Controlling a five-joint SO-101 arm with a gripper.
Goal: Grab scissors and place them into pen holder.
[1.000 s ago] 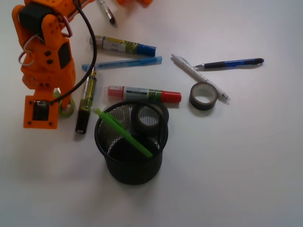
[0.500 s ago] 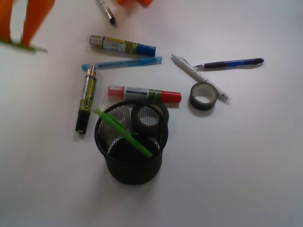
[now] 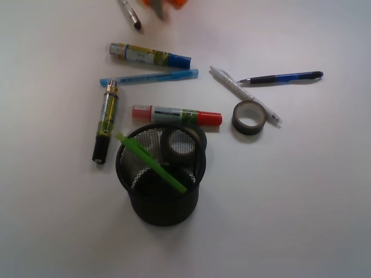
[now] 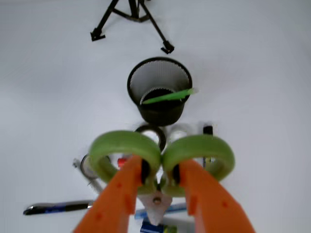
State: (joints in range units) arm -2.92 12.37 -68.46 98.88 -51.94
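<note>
Pincer [image 4: 159, 180] clamping scissors [image 4: 160, 158], marker [image 3: 149, 55] label unreadable, pen holder [image 3: 160, 191] below

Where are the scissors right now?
In the wrist view the scissors are clamped in the gripper, lifted above the table, with the pen holder ahead. The front view shows their blurred blades at the top.

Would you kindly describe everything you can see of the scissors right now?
The scissors show in the wrist view: two lime-green plastic loop handles side by side, with a silver pivot and blade base below. The orange gripper clamps them just under the loops, holding them in the air above the table, handles toward the black mesh pen holder. The blades also show, blurred, at the top of the front view.
</note>
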